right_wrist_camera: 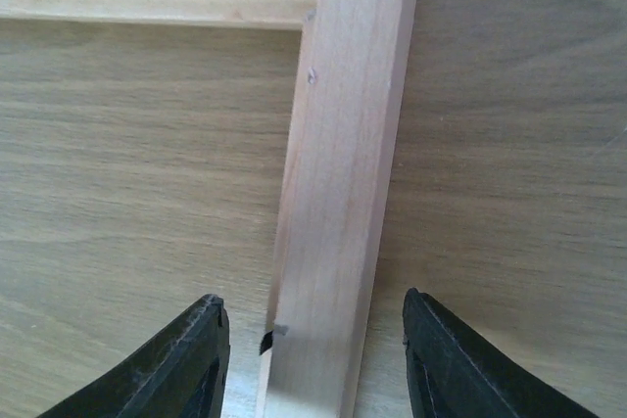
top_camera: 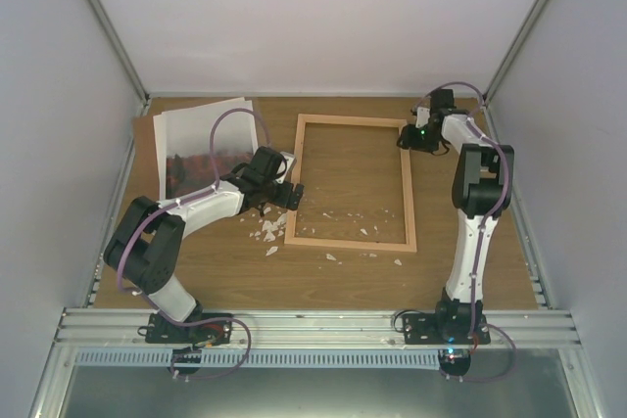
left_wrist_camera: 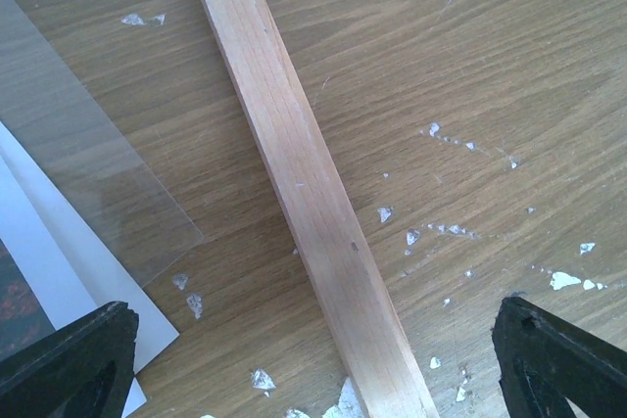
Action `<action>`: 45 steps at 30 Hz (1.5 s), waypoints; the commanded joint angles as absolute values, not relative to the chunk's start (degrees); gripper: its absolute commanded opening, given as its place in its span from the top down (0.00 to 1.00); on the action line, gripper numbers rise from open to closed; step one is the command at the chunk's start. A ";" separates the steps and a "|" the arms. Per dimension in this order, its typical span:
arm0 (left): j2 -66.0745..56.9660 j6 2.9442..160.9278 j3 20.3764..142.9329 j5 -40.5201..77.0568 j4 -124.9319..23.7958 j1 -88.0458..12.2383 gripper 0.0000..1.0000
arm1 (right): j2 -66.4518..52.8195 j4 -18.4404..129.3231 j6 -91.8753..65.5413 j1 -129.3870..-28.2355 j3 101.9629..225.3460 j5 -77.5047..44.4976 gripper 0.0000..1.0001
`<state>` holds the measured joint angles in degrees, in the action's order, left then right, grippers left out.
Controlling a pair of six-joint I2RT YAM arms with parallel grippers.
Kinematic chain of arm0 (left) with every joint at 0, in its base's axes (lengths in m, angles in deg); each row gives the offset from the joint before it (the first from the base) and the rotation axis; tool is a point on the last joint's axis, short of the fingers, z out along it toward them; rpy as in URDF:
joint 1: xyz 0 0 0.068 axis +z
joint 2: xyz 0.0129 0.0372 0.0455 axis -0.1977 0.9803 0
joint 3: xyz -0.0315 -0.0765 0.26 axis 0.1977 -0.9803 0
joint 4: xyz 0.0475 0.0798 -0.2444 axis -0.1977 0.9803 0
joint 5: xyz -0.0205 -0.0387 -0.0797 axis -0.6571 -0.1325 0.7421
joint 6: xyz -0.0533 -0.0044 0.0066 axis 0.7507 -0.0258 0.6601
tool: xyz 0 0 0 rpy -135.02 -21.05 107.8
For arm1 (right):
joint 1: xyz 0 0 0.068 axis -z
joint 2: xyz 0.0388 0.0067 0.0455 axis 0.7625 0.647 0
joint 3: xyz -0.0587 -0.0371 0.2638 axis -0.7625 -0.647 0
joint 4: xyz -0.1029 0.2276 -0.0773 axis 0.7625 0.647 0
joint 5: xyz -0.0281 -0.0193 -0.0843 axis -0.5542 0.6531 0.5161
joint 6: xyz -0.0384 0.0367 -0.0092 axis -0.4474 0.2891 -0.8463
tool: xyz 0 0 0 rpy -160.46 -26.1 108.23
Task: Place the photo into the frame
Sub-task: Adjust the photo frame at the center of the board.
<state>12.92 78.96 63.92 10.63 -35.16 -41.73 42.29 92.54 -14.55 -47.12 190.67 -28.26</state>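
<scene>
Photo (top_camera: 201, 142): lies flat at the far left of the table (top_camera: 470, 271), outside the frame and left of it; white border, dark reddish picture. In the left wrist view only its white corner (left_wrist_camera: 44, 242) and a bit of the dark picture show.
Frame (top_camera: 409, 193): light wood rectangle lying flat in the middle of the table, bare wood grain showing through its opening.
Brown board (top_camera: 144, 144): under the photo, its edge sticking out on the left.
Clear sheet (left_wrist_camera: 88, 144): flat on the table just left of the frame's left rail (left_wrist_camera: 294, 173), overlapping the photo's border.
Left gripper (top_camera: 277, 191): above the frame's left rail, fingers (left_wrist_camera: 69, 369) spread as wide as they go, one on each side of the rail, holding nothing.
Right gripper (top_camera: 416, 136): at the frame's far right corner; the right rail (right_wrist_camera: 338, 193) runs between its fingers (right_wrist_camera: 191, 364), a gap on both sides, nothing gripped.
White scraps (top_camera: 266, 232): scattered near the frame's near left corner and inside the opening.
</scene>
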 commanded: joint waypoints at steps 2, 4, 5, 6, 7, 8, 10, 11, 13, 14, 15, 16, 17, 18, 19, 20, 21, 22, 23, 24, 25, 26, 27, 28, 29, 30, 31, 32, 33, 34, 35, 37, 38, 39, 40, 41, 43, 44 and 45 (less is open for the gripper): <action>13.55 79.85 65.18 10.77 -37.26 -41.46 0.01 | 44.72 93.14 -14.27 -46.87 191.58 -28.46 0.51; 13.48 79.85 65.13 10.77 -37.31 -41.46 0.01 | 44.60 93.03 -14.27 -46.81 191.64 -28.46 0.54; 13.40 79.83 65.12 10.72 -37.33 -41.46 0.01 | 44.55 93.07 -14.27 -46.72 191.64 -28.58 0.55; 13.36 79.77 65.04 10.70 -37.43 -41.46 0.01 | 44.49 93.08 -14.25 -46.59 191.64 -28.75 0.56; 13.31 79.76 64.99 10.79 -37.44 -41.46 0.01 | 44.39 93.13 -14.16 -46.56 191.62 -28.97 0.56; 13.37 79.76 65.01 10.80 -37.52 -41.46 0.01 | 44.19 93.14 -14.03 -46.40 191.57 -29.45 0.57; 13.38 79.76 64.89 10.85 -37.49 -41.46 0.01 | 43.92 93.20 -13.85 -46.06 191.56 -30.66 0.58; 13.45 79.76 64.93 10.88 -37.49 -41.46 0.01 | 43.86 93.18 -13.64 -45.94 191.43 -31.31 0.59; 13.45 79.76 64.94 10.92 -37.48 -41.46 0.01 | 43.69 93.22 -13.47 -45.60 191.38 -32.54 0.60; 13.46 79.82 64.99 11.03 -37.51 -41.46 0.01 | 43.68 93.25 -13.36 -45.31 191.38 -33.20 0.60; 13.47 79.83 64.95 11.09 -37.48 -41.46 0.01 | 43.60 93.22 -13.24 -45.14 191.46 -33.87 0.60; 13.52 79.79 64.93 11.14 -37.48 -41.46 0.01 | 43.62 93.24 -13.21 -44.86 191.47 -34.42 0.60; 13.55 79.76 64.94 11.14 -37.50 -41.46 0.01 | 43.67 93.11 -13.13 -44.60 191.47 -35.02 0.60; 13.60 79.77 64.90 11.19 -37.49 -41.46 0.01 | 43.72 93.16 -12.92 -44.35 191.47 -35.47 0.61; 13.63 79.76 64.94 11.21 -37.49 -41.46 0.01 | 43.76 93.21 -12.81 -44.11 191.47 -35.80 0.63; 13.64 79.76 64.99 11.16 -37.52 -41.51 0.01 | 43.76 93.18 -12.83 -43.94 191.47 -36.16 0.64; 13.72 79.76 65.00 11.25 -37.56 -41.47 0.01 | 43.80 93.22 -12.86 -43.79 191.42 -36.33 0.66; 13.81 79.76 64.98 11.32 -37.49 -41.46 0.01 | 43.91 93.29 -12.83 -43.70 191.39 -36.44 0.68; 13.86 79.76 65.02 11.36 -37.56 -41.46 0.02 | 43.94 93.20 -12.78 -43.63 191.26 -36.49 0.69; 13.90 79.76 65.10 11.33 -37.49 -41.46 0.02 | 43.93 93.23 -12.80 -43.60 191.21 -36.46 0.71; 13.98 79.77 65.06 11.28 -37.48 -41.46 0.02 | 43.94 93.15 -12.79 -43.58 191.08 -36.41 0.74; 13.95 79.76 65.10 11.39 -37.50 -41.46 0.02 | 43.89 93.11 -12.85 -43.54 191.04 -36.38 0.77; 13.99 79.80 65.19 11.37 -37.54 -41.46 0.02 | 43.99 93.20 -12.91 -43.52 191.03 -36.49 0.78; 14.06 79.84 65.11 11.40 -37.47 -41.46 0.02 | 44.02 93.23 -12.99 -43.50 191.03 -36.48 0.79; 14.05 79.85 65.11 11.37 -37.48 -41.46 0.02 | 43.99 93.26 -13.04 -43.45 190.95 -36.65 0.80; 14.08 79.85 65.12 11.41 -37.51 -41.46 0.02 | 43.95 93.28 -13.17 -43.38 190.94 -37.01 0.82; 14.08 79.85 65.04 11.54 -37.55 -41.46 0.02 | 43.90 93.27 -13.21 -43.36 190.93 -37.36 0.83; 14.08 79.93 65.00 11.57 -37.55 -41.46 0.02 | 43.83 93.33 -13.16 -43.30 190.86 -37.56 0.83; 14.08 79.94 65.01 11.63 -37.54 -41.46 0.02 | 43.85 93.33 -13.20 -43.32 190.85 -37.71 0.83; 14.08 79.94 65.03 11.67 -37.58 -41.46 0.02 | 43.81 93.38 -13.30 -43.32 190.85 -38.17 0.82; 14.08 79.94 65.01 11.65 -37.59 -41.39 0.02 | 43.69 93.42 -13.38 -43.31 190.85 -38.51 0.81; 14.00 79.94 64.89 11.99 -37.57 -41.27 0.02 | 43.19 93.51 -13.43 -43.25 190.73 -39.61 0.77; 13.87 80.05 64.77 12.25 -37.57 -41.16 0.02 | 42.78 93.33 -13.41 -43.12 190.68 -40.30 0.74; 13.76 80.15 64.65 12.55 -37.58 -40.97 0.02 | 42.41 93.33 -13.47 -43.10 190.82 -40.68 0.67; 13.45 80.24 64.49 12.94 -37.57 -40.73 0.02 | 41.91 93.35 -13.55 -43.01 190.93 -41.10 0.59; 13.14 80.35 64.42 13.26 -37.57 -40.54 0.02 | 41.33 93.29 -13.56 -42.82 190.86 -41.43 0.50; 12.51 80.53 64.30 13.64 -37.17 -40.12 0.02 | 40.19 93.17 -13.45 -42.48 190.86 -42.19 0.38; 12.16 80.63 64.40 13.90 -36.82 -39.94 0.02 | 39.65 93.17 -13.40 -42.27 190.73 -42.54 0.33; 11.82 80.64 64.42 14.22 -36.47 -39.82 0.02 | 39.07 93.03 -13.40 -41.99 190.55 -42.89 0.32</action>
<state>13.64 79.57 63.92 12.68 -35.34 -40.70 42.95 93.30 -13.02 -43.20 190.74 -39.93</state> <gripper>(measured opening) 0.984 0.644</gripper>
